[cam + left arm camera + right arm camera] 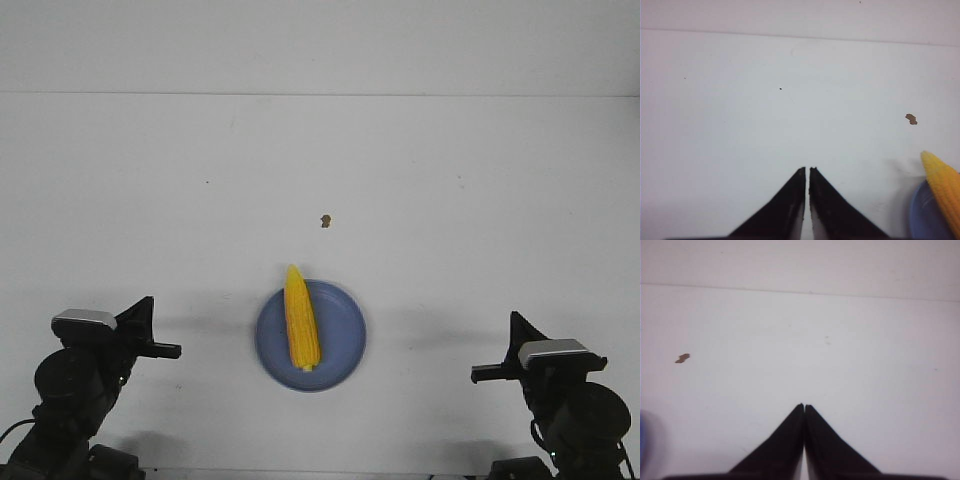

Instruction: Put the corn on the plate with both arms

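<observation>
The yellow corn [300, 318] lies on the left half of the periwinkle-blue plate [343, 335], its pointed tip reaching over the far rim. The left wrist view shows the corn [945, 190] and a bit of the plate [921, 215]. My left gripper [160, 340] is shut and empty, well to the left of the plate; in its wrist view [807, 169] the jaws stand nearly closed with nothing between them. My right gripper [495, 368] is shut and empty, well to the right of the plate; its wrist view [804, 405] shows the jaws touching.
A tiny brown speck [325, 220] lies on the white table beyond the plate; it also shows in the left wrist view [911, 119] and the right wrist view [682, 358]. The table's far edge meets a white wall [320, 45].
</observation>
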Robot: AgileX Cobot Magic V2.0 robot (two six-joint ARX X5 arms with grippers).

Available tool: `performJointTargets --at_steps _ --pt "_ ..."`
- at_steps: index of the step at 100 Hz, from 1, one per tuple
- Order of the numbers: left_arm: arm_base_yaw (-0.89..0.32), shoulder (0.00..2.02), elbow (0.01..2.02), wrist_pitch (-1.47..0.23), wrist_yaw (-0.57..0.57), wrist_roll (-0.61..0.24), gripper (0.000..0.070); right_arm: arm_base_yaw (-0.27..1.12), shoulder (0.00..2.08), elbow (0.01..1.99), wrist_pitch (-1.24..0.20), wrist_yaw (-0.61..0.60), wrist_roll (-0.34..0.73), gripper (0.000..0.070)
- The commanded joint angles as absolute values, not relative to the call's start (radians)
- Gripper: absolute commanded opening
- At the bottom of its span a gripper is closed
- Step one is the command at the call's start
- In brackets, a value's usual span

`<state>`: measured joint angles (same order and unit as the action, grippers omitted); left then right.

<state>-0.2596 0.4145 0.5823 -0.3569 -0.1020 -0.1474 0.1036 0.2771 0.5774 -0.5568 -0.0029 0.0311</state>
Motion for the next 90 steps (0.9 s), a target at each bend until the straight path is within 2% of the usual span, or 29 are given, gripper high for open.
performJointTargets --at_steps 1,70,81,90 --pt "-0.262 0.416 0.586 -0.34 -0.105 -0.15 0.0013 0.104 0.281 0.589 -0.548 0.0 0.026 0.0" --pt "-0.262 0.382 0.586 -0.336 -0.105 -0.15 0.0016 0.103 0.28 0.589 -0.547 -0.001 0.026 0.0" --pt "-0.261 0.372 0.585 -0.339 -0.105 -0.138 0.0016 0.103 0.28 0.589 -0.547 -0.001 0.026 0.0" --pt "-0.257 0.343 0.561 -0.291 -0.106 -0.088 0.0016 0.104 0.28 0.589 -0.547 -0.001 0.026 0.0"
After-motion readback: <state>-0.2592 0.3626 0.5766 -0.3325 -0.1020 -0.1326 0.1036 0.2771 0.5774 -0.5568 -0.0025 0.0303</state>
